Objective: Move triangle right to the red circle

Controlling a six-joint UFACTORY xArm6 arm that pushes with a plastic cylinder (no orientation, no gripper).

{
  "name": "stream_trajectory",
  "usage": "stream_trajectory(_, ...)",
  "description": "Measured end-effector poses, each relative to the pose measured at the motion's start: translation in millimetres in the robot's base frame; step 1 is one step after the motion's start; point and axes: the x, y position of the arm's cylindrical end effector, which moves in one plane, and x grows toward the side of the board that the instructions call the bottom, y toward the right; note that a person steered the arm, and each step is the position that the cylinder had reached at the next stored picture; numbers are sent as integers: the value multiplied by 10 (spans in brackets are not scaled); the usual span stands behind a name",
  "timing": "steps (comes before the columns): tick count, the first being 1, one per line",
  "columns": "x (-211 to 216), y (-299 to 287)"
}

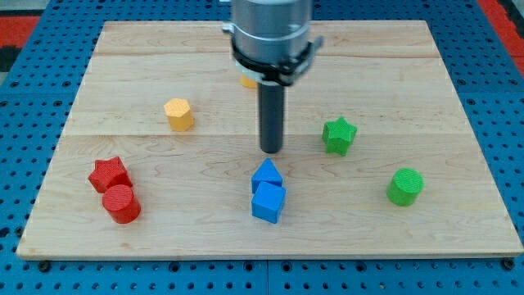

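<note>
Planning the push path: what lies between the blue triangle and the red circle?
Nothing: bare board in the camera view between blue triangle and red circle.

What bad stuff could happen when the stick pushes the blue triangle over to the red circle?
1. The blue triangle touches the blue cube, so a push could drag the cube along.
2. My tip sits just above the triangle, so it might shove it toward the view's bottom, not toward the red circle.
3. The red star beside the circle might get bumped.

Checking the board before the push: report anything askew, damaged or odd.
Nothing damaged. A yellow block is mostly hidden behind the arm. My tip sits just above the blue triangle, which touches the blue cube.
</note>
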Motion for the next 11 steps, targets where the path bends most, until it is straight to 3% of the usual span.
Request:
stream_trajectory(1, 90, 419)
stream_trajectory(2, 287, 427)
stream_trajectory(3, 555, 265)
stream_trajectory(4, 589, -300)
stream_trajectory(6, 230, -195)
stream_trajectory(7, 205, -544)
stream_trajectory(9, 594, -855)
stream_trajectory(10, 605, -896)
stream_trajectory(11, 307, -886)
